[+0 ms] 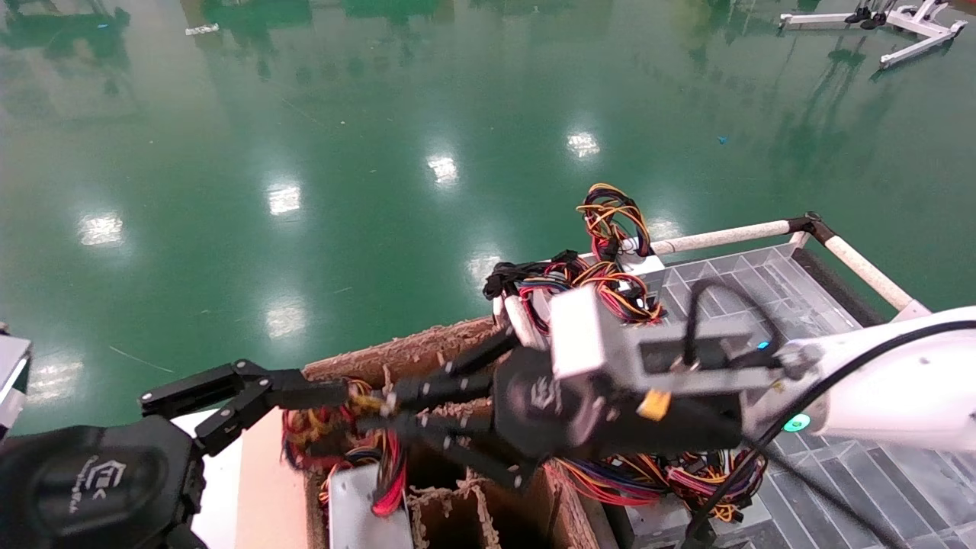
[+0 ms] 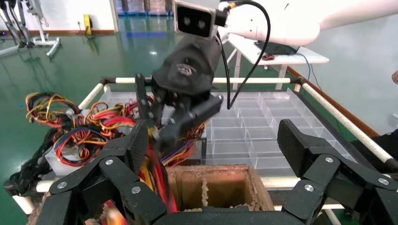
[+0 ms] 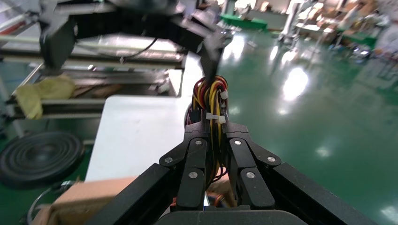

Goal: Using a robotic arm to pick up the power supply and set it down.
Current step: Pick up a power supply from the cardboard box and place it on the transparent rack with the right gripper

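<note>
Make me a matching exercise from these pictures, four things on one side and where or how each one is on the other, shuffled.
Things:
1. right gripper
2. left gripper
3. wire bundle
4. cardboard box

States:
A. open, holding nothing
B. divided into compartments
C. shut on the wires
D. pinched between black fingers

Pairs: 1-C, 2-A, 3-D, 4-B
</note>
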Available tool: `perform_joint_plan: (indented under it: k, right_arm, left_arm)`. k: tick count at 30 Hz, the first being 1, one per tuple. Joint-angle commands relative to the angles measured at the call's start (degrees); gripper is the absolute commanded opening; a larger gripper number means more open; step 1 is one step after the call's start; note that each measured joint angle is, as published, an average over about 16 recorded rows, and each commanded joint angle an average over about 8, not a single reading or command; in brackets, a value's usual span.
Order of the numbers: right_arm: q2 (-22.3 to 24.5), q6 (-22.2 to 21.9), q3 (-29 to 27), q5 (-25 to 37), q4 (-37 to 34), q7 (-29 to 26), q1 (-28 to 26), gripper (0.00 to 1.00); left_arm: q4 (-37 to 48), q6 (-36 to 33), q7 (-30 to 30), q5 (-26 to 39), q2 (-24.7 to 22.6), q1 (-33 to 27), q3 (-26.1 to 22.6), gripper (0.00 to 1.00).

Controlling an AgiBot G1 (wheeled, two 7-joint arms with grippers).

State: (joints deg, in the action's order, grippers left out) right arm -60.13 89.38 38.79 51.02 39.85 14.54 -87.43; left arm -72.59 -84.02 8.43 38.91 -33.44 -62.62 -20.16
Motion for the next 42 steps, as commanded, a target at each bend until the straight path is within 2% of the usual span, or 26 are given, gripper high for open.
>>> perform_joint_plan:
  k: [1,10,17,23,31,42]
  right_arm:
    - [0.73,-0.25,-0.52,-1.66,0.84,-0.65,0.15,0.00]
    - [3.13,-2.85,-1.60,-1.42,3.20,-1.65,-3.58,0.00]
    - [5.12,-3.70,-3.43,-1.49,0.86,0.18,-8.28,0.00]
    - [7.51,-2.88,-3.69,1.43,-5.49,2.67,-16.39,0.00]
    - [10.32,-1.44,-1.70,8.36,-16.41,7.65,-28.63,0.00]
    - [12.99,-1.17,3.46,18.69,-25.18,16.89,-38.25,0.00]
  left_arm:
    - [0.00,0.00,0.00,0.00,0.00,0.00,0.00,1.00]
    - [0.00,0.00,0.00,-0.01,0.00,0.00,-0.01,1.00]
    - [0.00,0.01,-0.01,-0.01,0.00,0.00,-0.01,1.00]
    - [0.00,0.01,-0.01,-0.01,0.01,0.00,-0.02,1.00]
    - [0.00,0.01,-0.01,-0.02,0.01,-0.01,-0.02,1.00]
    - [0.00,0.01,-0.02,-0.02,0.01,-0.01,-0.03,1.00]
